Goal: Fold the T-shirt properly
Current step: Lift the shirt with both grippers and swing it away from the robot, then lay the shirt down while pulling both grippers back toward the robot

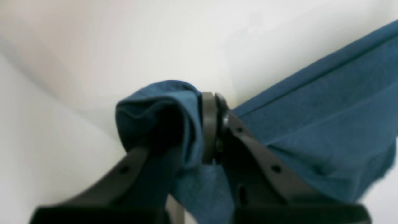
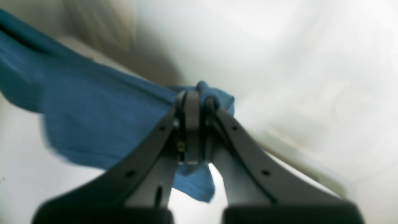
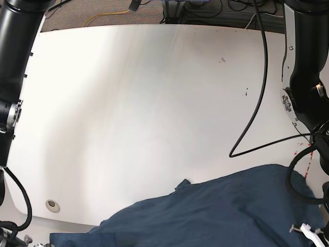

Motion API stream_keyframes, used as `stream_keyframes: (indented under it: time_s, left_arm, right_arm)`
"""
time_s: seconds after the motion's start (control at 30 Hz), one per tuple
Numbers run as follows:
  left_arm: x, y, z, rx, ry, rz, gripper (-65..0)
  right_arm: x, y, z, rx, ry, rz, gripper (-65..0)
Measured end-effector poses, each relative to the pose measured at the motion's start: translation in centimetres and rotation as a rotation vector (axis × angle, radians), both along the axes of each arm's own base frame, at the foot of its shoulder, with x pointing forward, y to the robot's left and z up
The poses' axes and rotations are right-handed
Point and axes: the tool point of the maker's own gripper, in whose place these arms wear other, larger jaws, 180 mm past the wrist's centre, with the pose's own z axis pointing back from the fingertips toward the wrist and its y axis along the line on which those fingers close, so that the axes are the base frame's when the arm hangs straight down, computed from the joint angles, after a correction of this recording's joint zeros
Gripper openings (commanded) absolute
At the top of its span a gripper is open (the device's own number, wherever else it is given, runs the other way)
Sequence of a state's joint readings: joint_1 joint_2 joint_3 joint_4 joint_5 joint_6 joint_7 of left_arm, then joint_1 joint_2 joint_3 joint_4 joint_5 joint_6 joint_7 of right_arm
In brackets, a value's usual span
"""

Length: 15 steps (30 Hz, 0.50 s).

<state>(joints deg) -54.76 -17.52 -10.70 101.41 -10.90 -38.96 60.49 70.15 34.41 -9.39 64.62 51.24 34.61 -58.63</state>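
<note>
Right, both black two-finger grippers are clamped on the dark navy-teal cotton T-shirt [image 3: 221, 213]: left gripper [image 1: 214, 130] pinches a bunched fold, right gripper [image 2: 196, 127] bites a stretched edge. From the base view the shirt drapes over the white table [image 3: 144, 113] edge at 5 o'clock; black cable [image 3: 257, 103] hangs at 3 o'clock

T-shirt [image 3: 216, 216] cut off below, wrist views blurred
</note>
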Motion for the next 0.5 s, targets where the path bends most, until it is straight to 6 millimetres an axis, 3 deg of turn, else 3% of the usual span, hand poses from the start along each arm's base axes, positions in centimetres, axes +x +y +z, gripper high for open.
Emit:
stream_keyframes:
  time_s: [0.1, 0.2, 0.3, 0.37, 0.5]
  left_arm:
    - [0.2, 0.1, -3.4, 0.025, 0.078, 0.007, -65.0]
    - [-0.8, -0.2, -6.3, 0.056, 0.121, 0.012, -65.0]
    - [-1.8, -1.8, -9.4, 0.070, 0.157, -0.037, -65.0]
    - [-2.2, -2.0, -12.4, 0.072, 0.225, -0.042, -65.0]
    - [-4.1, -2.1, -18.0, 0.089, 0.349, -0.036, -65.0]
  right_arm:
    - [-1.1, -1.0, -1.0, 0.059, -0.030, 0.000, -65.0]
    - [-2.0, -2.4, -5.5, 0.074, 0.038, -0.035, -65.0]
    - [-3.5, -3.5, -11.5, 0.070, 0.149, -0.066, -65.0]
    - [-4.6, -4.1, -14.8, 0.075, 0.208, -0.089, -65.0]
    - [-7.3, -4.3, -18.4, 0.103, 0.241, -0.093, -65.0]
